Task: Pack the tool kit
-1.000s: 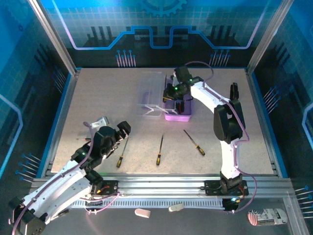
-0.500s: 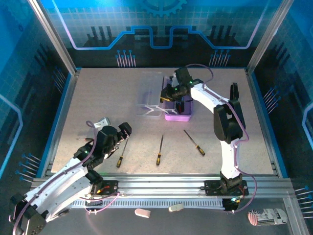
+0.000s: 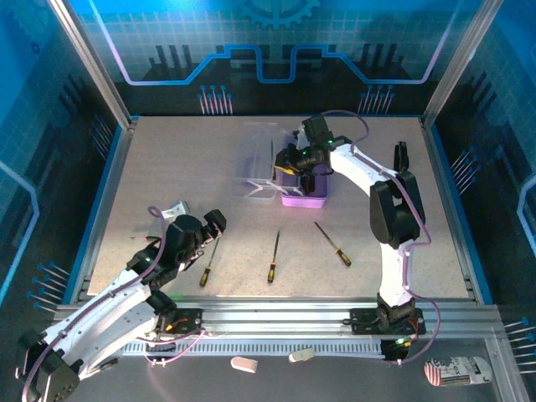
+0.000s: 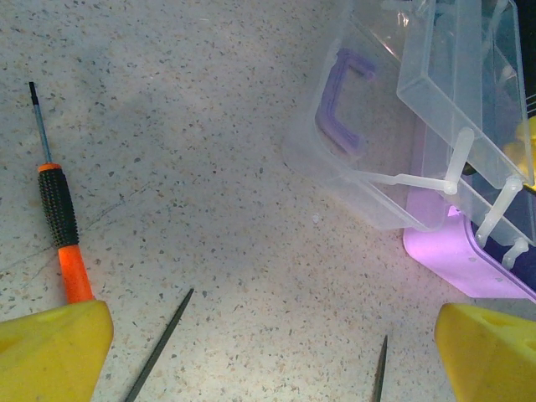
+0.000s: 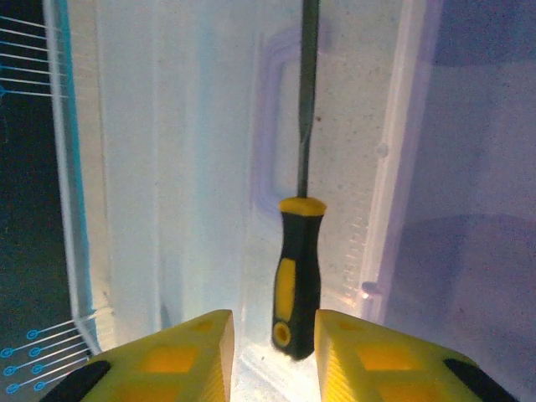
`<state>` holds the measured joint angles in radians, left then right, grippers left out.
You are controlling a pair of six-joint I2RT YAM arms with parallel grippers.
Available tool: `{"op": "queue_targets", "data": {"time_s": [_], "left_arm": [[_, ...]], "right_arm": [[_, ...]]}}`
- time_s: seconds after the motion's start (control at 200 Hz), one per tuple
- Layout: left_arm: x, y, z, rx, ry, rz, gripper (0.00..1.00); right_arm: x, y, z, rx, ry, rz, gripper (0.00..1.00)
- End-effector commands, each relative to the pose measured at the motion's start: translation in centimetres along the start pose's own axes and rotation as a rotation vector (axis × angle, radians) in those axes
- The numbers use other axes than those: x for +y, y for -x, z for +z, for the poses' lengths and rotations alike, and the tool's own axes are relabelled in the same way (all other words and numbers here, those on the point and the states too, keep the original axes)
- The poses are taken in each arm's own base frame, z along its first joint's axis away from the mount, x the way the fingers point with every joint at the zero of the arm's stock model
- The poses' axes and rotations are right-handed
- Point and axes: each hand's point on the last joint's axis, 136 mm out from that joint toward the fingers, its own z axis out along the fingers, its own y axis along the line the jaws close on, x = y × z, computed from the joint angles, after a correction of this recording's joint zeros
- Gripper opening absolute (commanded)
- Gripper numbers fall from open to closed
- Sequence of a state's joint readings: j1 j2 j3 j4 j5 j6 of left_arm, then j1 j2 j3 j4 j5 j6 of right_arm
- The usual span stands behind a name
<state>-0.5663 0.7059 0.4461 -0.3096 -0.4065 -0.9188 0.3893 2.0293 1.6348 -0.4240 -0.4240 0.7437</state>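
Jaws of the right gripper (image 5: 274, 352) have just eased apart, releasing a black-yellow screwdriver (image 5: 293, 268) onto the clear-lid side of the opened tool kit case (image 3: 303, 199). 4 more screwdrivers (image 3: 273, 258) lie unpacked nearer the arms. The left gripper (image 4: 272, 352) hangs wide open above them.

Aluminium frame (image 3: 276, 318) and circuit-print walls (image 3: 167, 42) mark a lab.

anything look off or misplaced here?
One thing: the black-yellow screwdriver between the right gripper's parted fingers lies over the clear lid, shaft beside its purple handle, not over the purple base. Four more screwdrivers lie loose on the table; nothing looks damaged.
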Motion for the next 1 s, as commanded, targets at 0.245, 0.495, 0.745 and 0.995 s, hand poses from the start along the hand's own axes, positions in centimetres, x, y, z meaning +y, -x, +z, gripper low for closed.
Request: {"op": "queue_targets", "data": {"time_s": [0.245, 0.495, 0.745, 0.995], "left_arm": [[-2.2, 0.5, 0.5, 0.003, -0.071, -0.033, 0.99], [-4.1, -0.4, 2.1, 0.053, -0.122, -0.002, 0.99], [-6.5, -1.9, 5.0, 0.121, -0.181, 0.008, 0.99], [-10.1, -4.5, 7.3, 0.275, -0.281, 0.014, 0.99]], "right_arm": [[1.9, -0.3, -7.1, -0.137, -0.014, -0.144, 0.32], [-3.9, -6.1, -11.2, -0.162, -0.233, -0.24, 0.33], [-11.2, -13.0, -14.2, -0.082, -0.473, -0.246, 0.38], [-15.6, -18.2, -13.9, 0.051, -0.551, -0.191, 0.38]]}}
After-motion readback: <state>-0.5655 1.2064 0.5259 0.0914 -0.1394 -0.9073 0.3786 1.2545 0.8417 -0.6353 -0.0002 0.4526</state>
